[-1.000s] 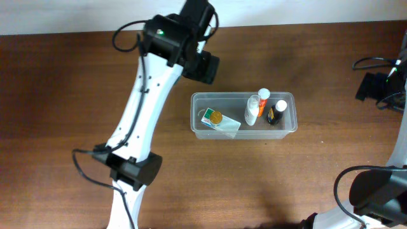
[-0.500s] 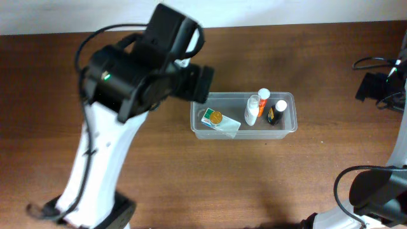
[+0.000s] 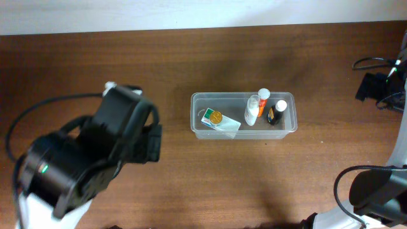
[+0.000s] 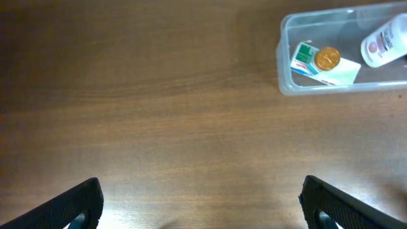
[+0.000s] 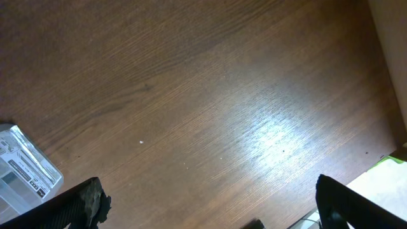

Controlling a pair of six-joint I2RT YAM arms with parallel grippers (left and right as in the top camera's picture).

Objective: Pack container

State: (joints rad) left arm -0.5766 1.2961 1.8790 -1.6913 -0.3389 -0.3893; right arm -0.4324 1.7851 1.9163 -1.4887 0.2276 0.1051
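The clear plastic container [image 3: 199,126] stands right of the table's middle. In it lie a small green and white box with a gold coin-like disc [image 3: 216,119], a white bottle [image 3: 252,109], an orange-banded tube with a white cap [image 3: 263,97] and a small dark bottle [image 3: 276,112]. It also shows in the left wrist view [image 4: 286,83], far from the fingers. My left gripper [image 4: 202,203] is open and empty over bare wood. My right gripper [image 5: 210,207] is open and empty over bare wood at the right edge.
The left arm's bulk [image 3: 89,165] looms large over the table's left side. The clear container's labelled end shows at the left of the right wrist view. The table's right edge runs close to the right gripper.
The left arm has swung from behind the container's left end down and to the left, and has risen towards the camera. The container and its contents have not moved.
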